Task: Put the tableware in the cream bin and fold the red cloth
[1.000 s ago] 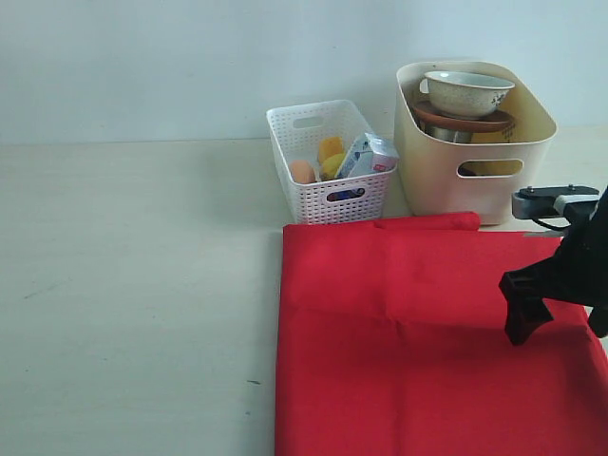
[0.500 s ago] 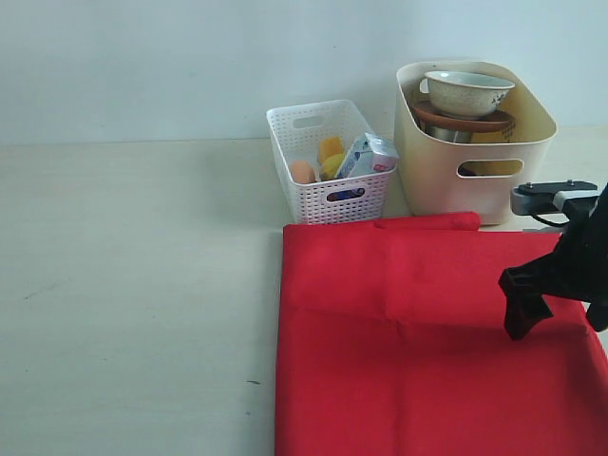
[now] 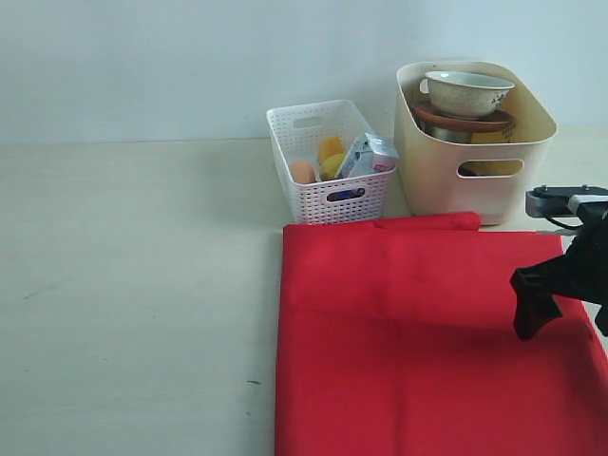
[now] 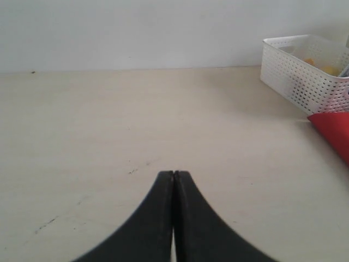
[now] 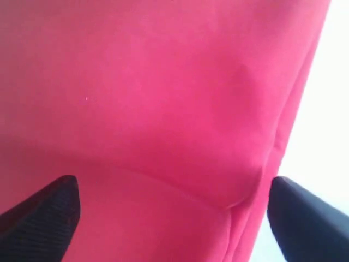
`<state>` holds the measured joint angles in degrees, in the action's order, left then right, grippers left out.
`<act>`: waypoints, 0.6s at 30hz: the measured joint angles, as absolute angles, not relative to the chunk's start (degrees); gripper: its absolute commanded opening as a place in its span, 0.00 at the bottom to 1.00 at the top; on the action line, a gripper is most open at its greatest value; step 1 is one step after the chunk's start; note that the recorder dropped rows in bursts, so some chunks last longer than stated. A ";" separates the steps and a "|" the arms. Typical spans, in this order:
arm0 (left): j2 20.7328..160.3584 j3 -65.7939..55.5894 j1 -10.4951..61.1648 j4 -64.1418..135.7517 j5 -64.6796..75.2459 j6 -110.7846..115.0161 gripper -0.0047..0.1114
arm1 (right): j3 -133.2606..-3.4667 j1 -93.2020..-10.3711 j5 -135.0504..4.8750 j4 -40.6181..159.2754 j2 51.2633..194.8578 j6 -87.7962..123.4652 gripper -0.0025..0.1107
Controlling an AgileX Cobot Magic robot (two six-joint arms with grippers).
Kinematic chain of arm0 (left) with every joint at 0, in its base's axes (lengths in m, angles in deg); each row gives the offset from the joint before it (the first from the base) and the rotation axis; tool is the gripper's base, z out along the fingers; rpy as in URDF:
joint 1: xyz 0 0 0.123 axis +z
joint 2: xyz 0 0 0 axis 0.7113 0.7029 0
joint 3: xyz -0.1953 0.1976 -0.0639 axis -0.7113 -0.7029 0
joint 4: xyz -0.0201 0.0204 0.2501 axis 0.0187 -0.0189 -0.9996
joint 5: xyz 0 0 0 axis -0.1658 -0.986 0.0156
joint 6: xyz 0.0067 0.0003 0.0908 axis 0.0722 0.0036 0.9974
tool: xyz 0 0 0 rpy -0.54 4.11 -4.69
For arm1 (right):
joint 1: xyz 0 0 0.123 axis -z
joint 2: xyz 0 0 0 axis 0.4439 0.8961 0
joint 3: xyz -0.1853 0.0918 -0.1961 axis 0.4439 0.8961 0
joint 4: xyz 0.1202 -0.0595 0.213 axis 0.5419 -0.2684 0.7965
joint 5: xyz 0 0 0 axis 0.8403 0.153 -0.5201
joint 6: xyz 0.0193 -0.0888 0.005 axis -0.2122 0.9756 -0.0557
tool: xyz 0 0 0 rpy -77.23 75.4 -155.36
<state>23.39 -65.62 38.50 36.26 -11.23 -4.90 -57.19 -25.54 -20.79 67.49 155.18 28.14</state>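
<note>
Exterior view shows the cloth (image 3: 408, 332) spread flat on the tabletop (image 3: 133, 285), its far edge just in front of the bin (image 3: 437, 171), which holds the bowl (image 3: 467, 92) resting on the plate (image 3: 465, 122). The right claw (image 3: 567, 321) hangs over the cloth's right edge, spread wide and gripping nothing. In the left wrist view, the left claw (image 4: 173, 180) is clenched and empty above the tabletop, well apart from the basket (image 4: 302, 76).
</note>
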 measured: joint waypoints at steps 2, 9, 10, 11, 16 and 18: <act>23.39 -65.62 38.50 36.26 -11.23 -4.90 0.04 | -57.80 -25.54 -20.41 68.24 155.85 28.88 0.79; 23.39 -65.62 38.50 36.26 -11.23 -4.90 0.04 | -59.47 -25.54 -19.34 70.87 159.56 31.58 0.79; 23.39 -65.62 38.50 36.26 -11.23 -4.90 0.04 | -59.86 -25.54 -18.89 70.87 160.09 31.83 0.79; 23.39 -65.62 38.50 36.26 -11.23 -4.90 0.04 | -59.98 -25.54 -18.62 70.87 160.10 32.10 0.79; 23.39 -65.62 38.50 36.26 -11.23 -4.90 0.04 | -60.18 -25.31 -17.31 77.71 160.20 40.36 0.79; 23.39 -65.62 38.50 36.26 -11.23 -4.90 0.04 | -60.18 -25.31 -17.18 80.37 160.20 42.26 0.77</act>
